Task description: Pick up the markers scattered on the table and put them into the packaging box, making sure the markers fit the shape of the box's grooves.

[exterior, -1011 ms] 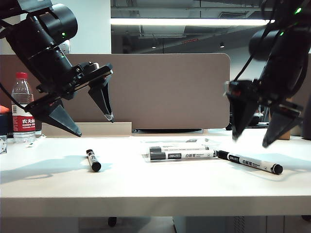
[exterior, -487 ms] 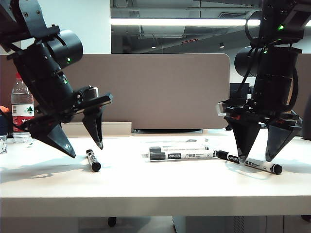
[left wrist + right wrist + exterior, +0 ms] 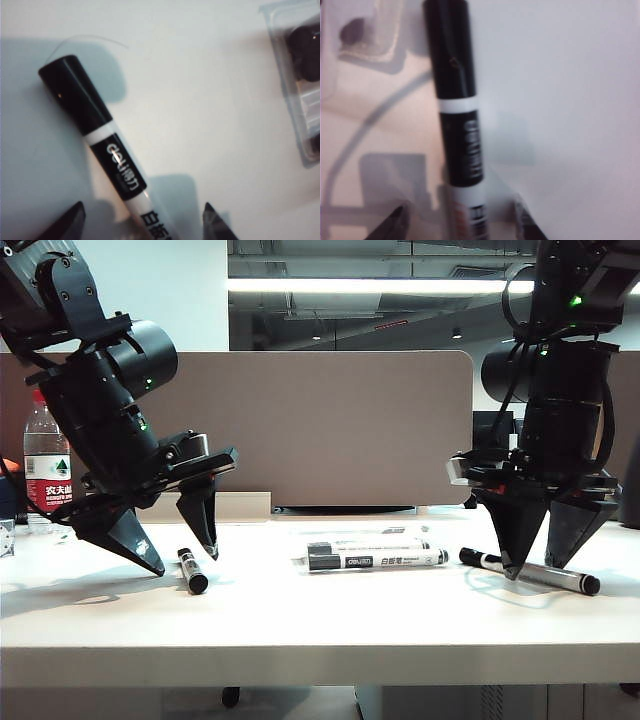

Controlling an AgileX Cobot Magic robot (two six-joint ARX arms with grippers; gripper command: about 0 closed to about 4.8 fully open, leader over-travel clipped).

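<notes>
Between L/R fingers: markers.

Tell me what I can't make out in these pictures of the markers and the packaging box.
- Left marker: its far end is cut off by the left wrist view's edge.
- Right marker: the label is blurred in the right wrist view, and whether the right gripper touches it is unclear.
- Packaging box: the clear grooves are too faint in the exterior view; free slots cannot be counted.
- Left gripper: only the jaw tips show in its wrist view.
</notes>
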